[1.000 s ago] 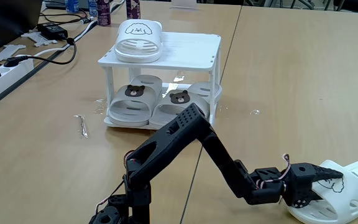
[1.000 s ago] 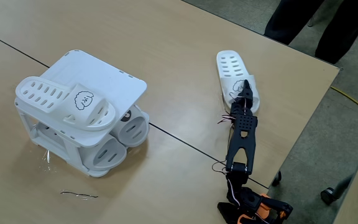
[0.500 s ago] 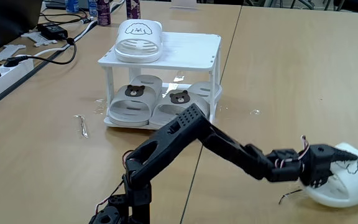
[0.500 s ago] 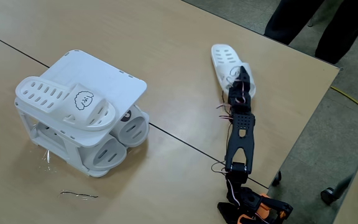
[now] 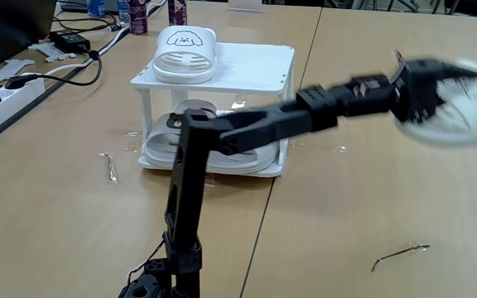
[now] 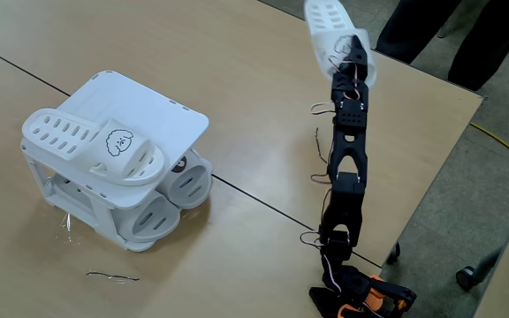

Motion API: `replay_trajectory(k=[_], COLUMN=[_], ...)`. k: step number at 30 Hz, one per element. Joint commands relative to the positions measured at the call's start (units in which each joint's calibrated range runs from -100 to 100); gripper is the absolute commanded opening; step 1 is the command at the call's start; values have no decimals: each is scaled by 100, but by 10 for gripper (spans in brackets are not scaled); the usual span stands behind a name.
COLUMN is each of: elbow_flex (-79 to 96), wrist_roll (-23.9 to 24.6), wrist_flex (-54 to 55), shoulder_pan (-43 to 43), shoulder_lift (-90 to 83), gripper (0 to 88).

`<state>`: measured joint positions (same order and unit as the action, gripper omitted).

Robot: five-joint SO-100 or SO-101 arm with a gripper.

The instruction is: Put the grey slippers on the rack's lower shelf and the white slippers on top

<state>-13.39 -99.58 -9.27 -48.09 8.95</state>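
The rack (image 5: 255, 62) stands at mid-table, shown at the left in the other fixed view (image 6: 162, 106). One white slipper (image 5: 185, 51) (image 6: 91, 146) lies on its top shelf. The grey slippers (image 5: 160, 142) (image 6: 188, 184) sit side by side on the lower shelf (image 5: 149, 162), partly hidden by my arm. My gripper (image 5: 460, 79) (image 6: 355, 42) is raised high to the right of the rack, shut on the strap of the other white slipper (image 5: 458, 120) (image 6: 327, 22), which hangs tilted in the air, well clear of the table.
A power strip (image 5: 2, 91), cables and bottles (image 5: 137, 15) sit at the table's far left. Bent wire pieces (image 5: 108, 165) (image 5: 400, 252) lie on the wood. A person's legs (image 6: 431, 26) stand beyond the table edge near the raised slipper.
My gripper has lifted the white slipper off the table at the right and swung it up high; the arm now stretches out raised instead of low. A wire piece lies where the slipper was.
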Motion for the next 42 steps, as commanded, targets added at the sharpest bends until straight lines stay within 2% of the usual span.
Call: replay_trajectory(k=[1, 7, 13, 17, 24, 28, 36, 42], elbow_flex=[-587, -560, -560, -542, -650, -1363, -2960, -3140], wrist_roll=[-42, -42, -42, -42, -42, -42, -42, -42], wrist_flex=[-574, -1126, -1118, -1109, -1014, -221, -195, -195], shoulder_pan=[335, 1371, 3033, 3847, 4233, 4274, 4669, 4858], shoulder_lift=[-1892, -2801, -2817, -2607, -1631, -621, 1188, 1970], gripper=[7, 7, 7, 7, 7, 7, 7, 7])
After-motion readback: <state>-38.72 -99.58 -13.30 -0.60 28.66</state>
